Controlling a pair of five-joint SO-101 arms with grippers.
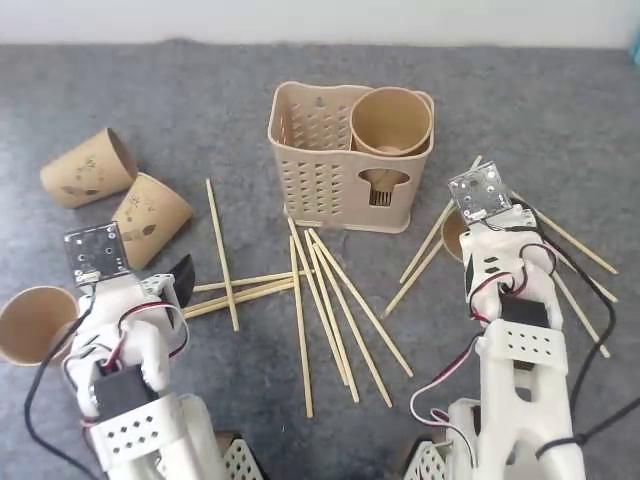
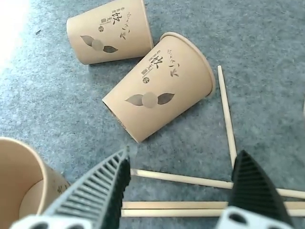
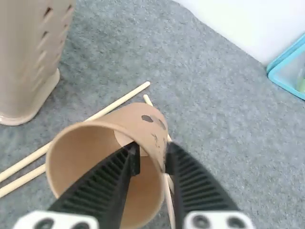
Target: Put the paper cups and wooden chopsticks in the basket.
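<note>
My right gripper (image 3: 151,155) is shut on the wall of a paper cup (image 3: 90,157) that lies on its side, one finger inside the rim and one outside. In the high view this cup (image 1: 451,238) peeks out from under the right wrist, to the right of the basket (image 1: 330,170). Another cup (image 1: 391,121) stands in the basket. My left gripper (image 2: 181,174) hangs open above the chopsticks (image 2: 190,180), just short of a tipped cup (image 2: 159,86). A second cup (image 2: 109,31) lies beyond it and a third (image 2: 19,186) beside the gripper.
Several wooden chopsticks (image 1: 335,300) lie fanned on the grey cloth in front of the basket, with more (image 1: 575,240) around the right arm. A few chopsticks lie near the left gripper (image 1: 172,278). A teal tray corner (image 3: 290,67) sits off the cloth.
</note>
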